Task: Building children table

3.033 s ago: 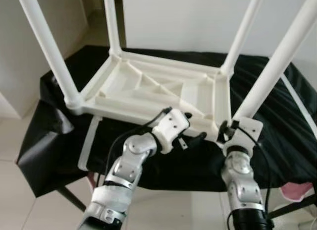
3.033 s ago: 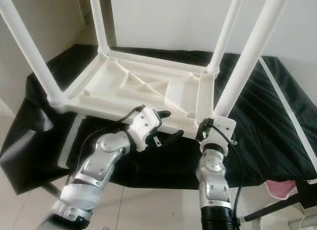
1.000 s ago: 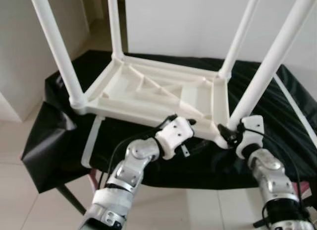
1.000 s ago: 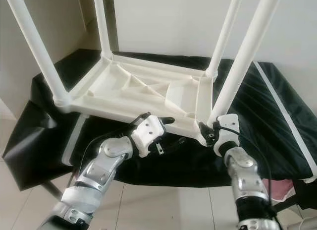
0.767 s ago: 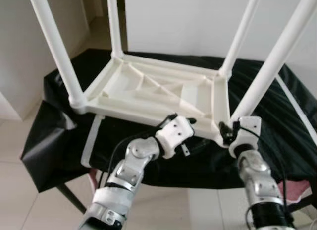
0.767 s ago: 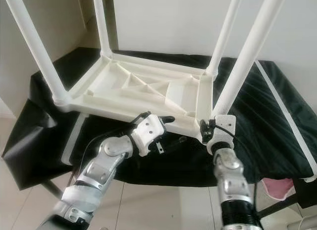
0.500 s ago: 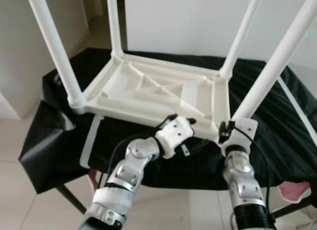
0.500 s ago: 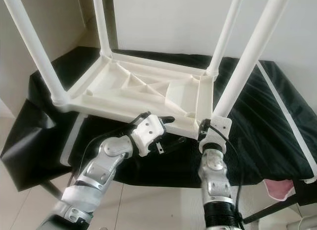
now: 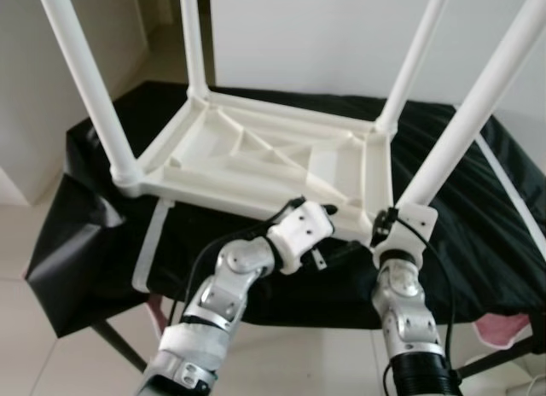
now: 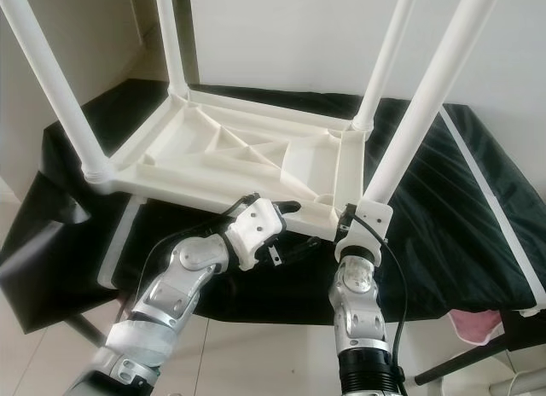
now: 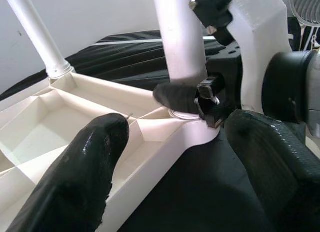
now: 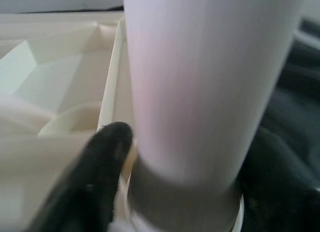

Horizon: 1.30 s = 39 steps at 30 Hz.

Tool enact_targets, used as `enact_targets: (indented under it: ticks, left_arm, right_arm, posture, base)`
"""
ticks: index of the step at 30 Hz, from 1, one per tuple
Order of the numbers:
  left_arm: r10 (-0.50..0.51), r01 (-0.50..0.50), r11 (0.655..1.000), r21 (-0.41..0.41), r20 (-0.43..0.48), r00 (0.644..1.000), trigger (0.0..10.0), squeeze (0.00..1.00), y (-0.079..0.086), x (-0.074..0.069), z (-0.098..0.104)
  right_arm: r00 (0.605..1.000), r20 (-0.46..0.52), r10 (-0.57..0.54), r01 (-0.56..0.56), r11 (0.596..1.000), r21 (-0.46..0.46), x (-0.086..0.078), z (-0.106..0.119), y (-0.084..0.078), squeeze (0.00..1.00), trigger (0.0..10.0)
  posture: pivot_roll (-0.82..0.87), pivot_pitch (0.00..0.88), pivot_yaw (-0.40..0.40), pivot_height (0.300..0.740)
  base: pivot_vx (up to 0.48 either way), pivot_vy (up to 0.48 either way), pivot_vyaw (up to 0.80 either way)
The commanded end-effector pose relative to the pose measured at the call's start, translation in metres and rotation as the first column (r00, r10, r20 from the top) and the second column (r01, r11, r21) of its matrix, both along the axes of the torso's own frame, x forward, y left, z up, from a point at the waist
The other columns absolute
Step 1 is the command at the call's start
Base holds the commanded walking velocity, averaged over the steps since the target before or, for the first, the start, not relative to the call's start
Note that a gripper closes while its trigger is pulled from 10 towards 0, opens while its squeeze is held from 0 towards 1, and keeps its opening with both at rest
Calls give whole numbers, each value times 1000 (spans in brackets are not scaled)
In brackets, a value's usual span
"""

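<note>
Gripping: right gripper closed round near-right leg at its socket.
Left gripper: jaws wide, empty, straddling tabletop near edge.
Risk: twisting could tip leg, skid tabletop across cloth.

Your left arm reaches up from seven o'clock, elbow bent, its left pincer spread wide, black fingers well apart. Your right arm rises nearly straight from five o'clock, wrist upright, its right pincer clamped, one finger pressed flat.
</note>
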State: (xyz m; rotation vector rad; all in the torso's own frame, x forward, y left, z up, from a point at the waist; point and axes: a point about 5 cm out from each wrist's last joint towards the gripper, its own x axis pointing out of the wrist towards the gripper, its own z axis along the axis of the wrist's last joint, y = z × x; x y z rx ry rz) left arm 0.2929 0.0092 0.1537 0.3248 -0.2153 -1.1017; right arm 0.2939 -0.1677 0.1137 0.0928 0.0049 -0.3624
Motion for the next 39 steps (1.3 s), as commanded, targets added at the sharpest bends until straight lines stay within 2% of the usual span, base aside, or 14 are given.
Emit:
enact_targets:
  ticks: [1, 4, 8, 12, 16, 17, 18, 20, 23, 26, 30, 37, 38, 39]
  left_arm:
    - [112, -112, 993, -33, 12, 994, 10000, 0, 1, 2, 0]
    - [113, -112, 993, -33, 11, 994, 10000, 0, 2, 2, 0]
    - [119, -119, 992, -33, 14, 993, 10000, 0, 3, 3, 0]
    - [120, -120, 992, -33, 14, 993, 10000, 0, 4, 3, 1]
    - [118, -118, 993, -31, 17, 993, 10000, 0, 4, 4, 1]
    - [117, -117, 993, -30, 17, 993, 10000, 0, 4, 4, 1]
    - [115, -115, 993, -29, 18, 993, 10000, 0, 3, 4, 1]
    - [114, -113, 993, -28, 19, 993, 10000, 0, 3, 4, 1]
    - [102, -102, 994, -27, 19, 995, 10000, 0, 1, 4, 2]
    - [98, -98, 995, -27, 20, 995, 10000, 0, 0, 4, 2]
    - [96, -95, 995, -29, 20, 995, 10000, 0, -1, 5, 3]
    - [97, -96, 995, -32, 21, 995, 10000, 0, -2, 5, 3]
    - [102, -101, 994, -35, 22, 995, 10000, 0, -2, 5, 4]
    - [107, -106, 994, -38, 22, 994, 10000, 0, -2, 5, 4]
  right_arm:
    - [1000, 8, 26, -27, 1000, 14, -5, -3, -3, 1000, 10000]
    - [1000, 12, 29, -29, 999, 15, -5, -3, -4, 1000, 10000]
    - [994, 52, 99, -98, 995, -21, -15, -2, -21, 1000, 10000]
    - [991, 52, 123, -121, 992, -35, -18, -3, -27, 1000, 10000]
    - [973, 41, 227, -224, 972, -70, -23, -6, -44, 1000, 10000]
    - [965, 37, 259, -255, 963, -81, -24, -6, -48, 780, 10000]
    - [955, 33, 294, -290, 952, -96, -24, -4, -52, 0, 10000]
    - [949, 29, 314, -309, 945, -104, -23, -4, -54, 0, 10000]
    - [914, 7, 406, -400, 903, -155, -17, 2, -62, 0, 10000]
    - [886, -5, 464, -458, 872, -175, -13, 5, -60, 0, 10000]
    - [822, -40, 567, -562, 799, -213, -3, 9, -51, 0, 10000]
    - [794, -55, 606, -602, 769, -215, 4, 8, -43, 0, 10000]
    - [787, -61, 613, -611, 764, -206, 5, 5, -42, 0, 392]
    - [785, -71, 616, -616, 763, -197, 5, 3, -43, 0, 0]
  posture:
    - [-14, 0, -61, 740]
    - [-14, 0, -61, 740]
    - [-10, 0, -63, 740]
    - [-10, 0, -63, 740]
    - [-18, 0, -56, 740]
    - [-20, 0, -54, 740]
    - [-25, 0, -51, 740]
    - [-25, 0, -51, 740]
    - [-35, 0, -46, 740]
    - [-39, 0, -42, 740]
    - [-41, 0, -48, 740]
    - [-33, 0, -55, 740]
    - [-26, 0, -59, 740]
    - [-24, 0, -61, 740]
  base:
    - [0, 0, 0]
    - [0, 0, 0]
    - [0, 0, 0]
    - [0, 0, 0]
    - [0, 0, 0]
    - [0, 0, 0]
    - [0, 0, 0]
    - [0, 0, 0]
    - [0, 0, 0]
    - [0, 0, 0]
    - [0, 0, 0]
    - [0, 0, 0]
    - [0, 0, 0]
    - [0, 0, 0]
